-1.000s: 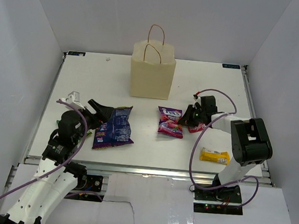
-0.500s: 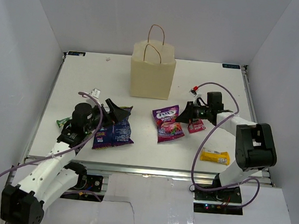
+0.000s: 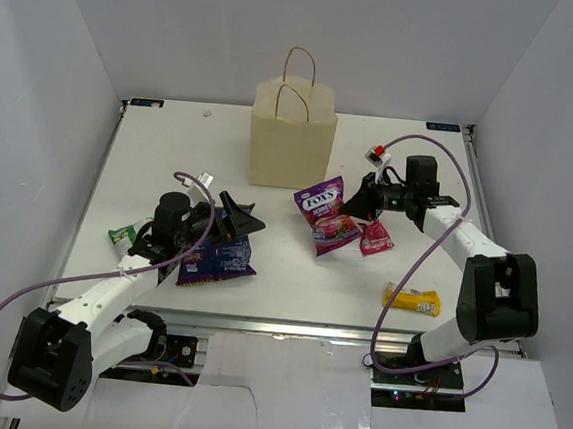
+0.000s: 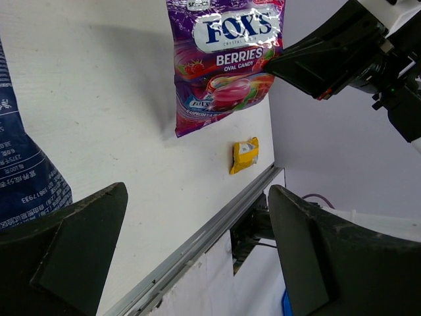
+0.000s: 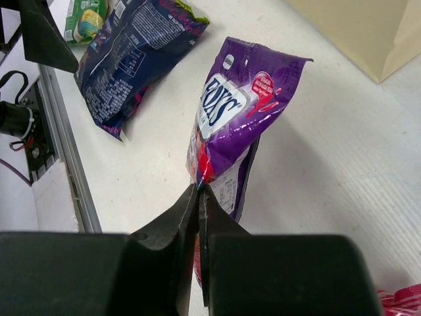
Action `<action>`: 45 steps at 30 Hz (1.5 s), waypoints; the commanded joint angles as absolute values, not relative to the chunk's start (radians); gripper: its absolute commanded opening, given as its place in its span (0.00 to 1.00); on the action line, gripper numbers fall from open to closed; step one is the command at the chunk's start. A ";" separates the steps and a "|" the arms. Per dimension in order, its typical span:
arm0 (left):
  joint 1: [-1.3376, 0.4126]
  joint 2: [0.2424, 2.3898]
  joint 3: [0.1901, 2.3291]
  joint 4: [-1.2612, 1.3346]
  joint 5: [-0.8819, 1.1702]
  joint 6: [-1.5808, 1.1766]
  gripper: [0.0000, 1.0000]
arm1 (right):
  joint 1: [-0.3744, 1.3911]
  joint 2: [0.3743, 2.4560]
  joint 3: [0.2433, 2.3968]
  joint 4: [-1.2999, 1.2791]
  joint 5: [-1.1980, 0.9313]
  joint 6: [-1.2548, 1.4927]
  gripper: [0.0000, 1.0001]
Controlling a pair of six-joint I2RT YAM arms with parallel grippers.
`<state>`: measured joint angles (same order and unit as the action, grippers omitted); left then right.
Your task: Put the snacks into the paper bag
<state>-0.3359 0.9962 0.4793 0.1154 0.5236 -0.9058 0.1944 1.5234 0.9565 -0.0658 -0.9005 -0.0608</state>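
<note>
Swung back toward the upright tan kraft paper bag (image 3: 290, 150) since a second ago, with the glossy magenta candy bag (image 5: 230, 125) pinched at one edge between the closed right fingers (image 5: 174, 220) and jutting away from their tips. Shows dark blue "FOX'S" lettering, berry pictures and a creased, tilted face above the white table (image 3: 171, 154). Leaves the left fingers (image 4: 72, 257) spread wide, gripping nothing, over the large blue-purple packet (image 3: 217, 259).

The paper bag (image 3: 290, 155), upper centre, is matt tan kraft paper with twisted-cord handles. The magenta candy bag (image 5: 233, 112) is glossy plastic film (creased, catching light), as is the blue-purple bag (image 5: 125, 59), left of centre. The tabletop (image 3: 171, 154) looks matt white, finely ribbed.
</note>
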 commanded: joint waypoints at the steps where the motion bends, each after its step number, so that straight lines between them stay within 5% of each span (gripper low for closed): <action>1: -0.344 0.999 0.495 0.175 0.568 -0.905 0.98 | 0.187 1.479 1.046 -0.109 -0.928 -0.142 0.08; 12: -0.345 0.979 0.476 0.192 0.568 -0.904 0.98 | 0.161 1.462 1.193 -0.175 -0.936 -0.156 0.08; 45: -0.356 1.011 0.440 0.218 0.607 -0.933 0.98 | 0.255 1.592 1.035 -0.337 -0.529 -0.402 0.08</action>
